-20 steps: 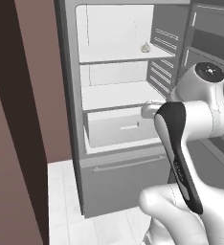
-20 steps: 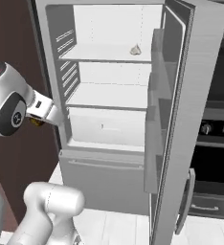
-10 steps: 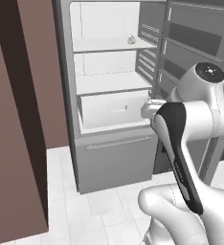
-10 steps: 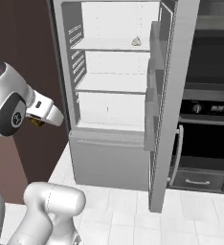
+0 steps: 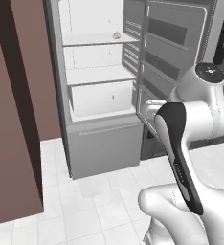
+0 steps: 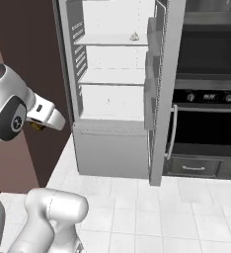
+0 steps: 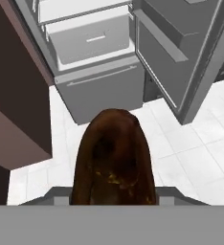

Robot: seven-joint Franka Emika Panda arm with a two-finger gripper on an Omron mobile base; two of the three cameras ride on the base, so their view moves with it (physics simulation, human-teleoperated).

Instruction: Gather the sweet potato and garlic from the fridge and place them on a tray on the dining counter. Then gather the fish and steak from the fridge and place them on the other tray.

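Observation:
My gripper point(image 6: 40, 123) is shut on the sweet potato point(image 7: 113, 158), a dark brown rounded lump that hides the fingertips in the hand view. In the right base view the sweet potato point(image 6: 37, 126) peeks out under the white hand. The fridge point(image 5: 104, 143) stands open ahead of me, some way beyond the gripper. The garlic point(image 5: 117, 35), small and pale, sits on an upper shelf near its right end. The right base view has the fridge point(image 6: 112, 153) and the garlic point(image 6: 134, 36) too. The fridge's point(image 7: 99, 91) closed lower drawer sits beyond the potato in the hand view.
The open fridge door point(image 5: 181, 57) with its shelves juts toward me on the right. A black oven point(image 6: 206, 133) stands right of the door point(image 6: 159, 89). A dark brown panel point(image 5: 13, 119) rises at the left. White floor tiles point(image 5: 85, 210) lie between me and the fridge.
The whole picture has shifted, so the base has driven: the fridge sits farther off and the oven has come into the right view. The gripper keeps its hold.

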